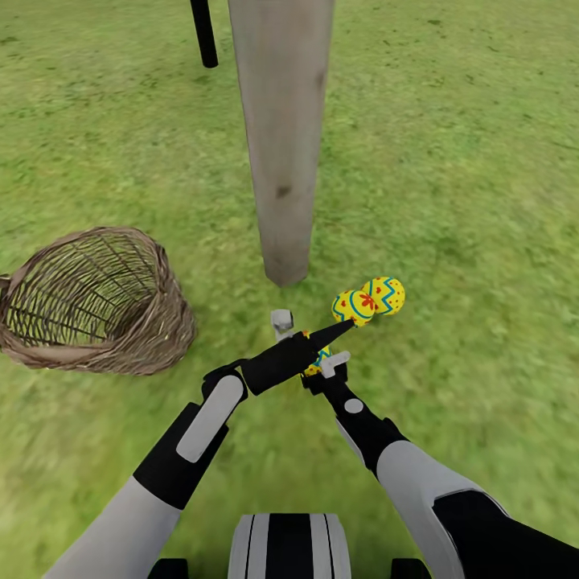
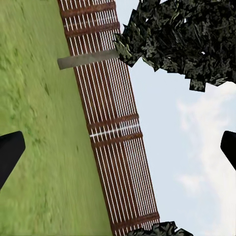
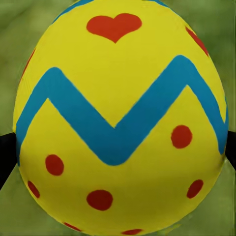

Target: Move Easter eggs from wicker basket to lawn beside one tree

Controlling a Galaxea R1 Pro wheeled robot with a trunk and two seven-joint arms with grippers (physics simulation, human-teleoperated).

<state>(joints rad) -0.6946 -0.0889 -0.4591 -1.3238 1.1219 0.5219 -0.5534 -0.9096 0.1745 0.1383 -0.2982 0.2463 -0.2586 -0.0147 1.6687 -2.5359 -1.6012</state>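
Right wrist view: Easter egg (image 3: 120,118) gripped between right jaws; left jaws spread.

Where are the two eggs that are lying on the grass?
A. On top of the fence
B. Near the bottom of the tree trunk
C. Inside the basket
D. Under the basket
B: the two eggs lie together on the grass beside the foot of the tree trunk, away from the basket.

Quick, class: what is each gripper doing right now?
Left gripper: open, holding nothing.
Right gripper: closed on an Easter egg.
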